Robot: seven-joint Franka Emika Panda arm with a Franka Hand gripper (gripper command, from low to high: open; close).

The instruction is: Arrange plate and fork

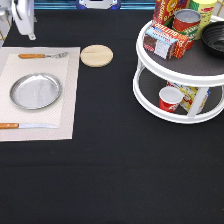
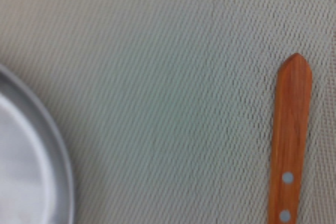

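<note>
The shiny silver plate point(image 1: 36, 91) lies in the middle of a beige placemat point(image 1: 67, 100) at the exterior view's left. The fork point(image 1: 42, 55) lies flat on the mat just above the plate, with its wooden handle to the left and its tines to the right. My gripper point(image 1: 25, 22) hangs at the top left corner, above and left of the fork, and touches nothing. The wrist view shows the plate's rim point(image 2: 30, 165) and an orange-brown riveted handle point(image 2: 291, 140) lying apart on the mat.
A wooden-handled knife point(image 1: 25, 126) lies on the mat below the plate. A round wooden coaster point(image 1: 96, 55) sits right of the mat. A white two-tier turntable point(image 1: 150, 95) at the right holds cans, boxes, a black bowl point(image 1: 215, 37) and a red cup point(image 1: 169, 99).
</note>
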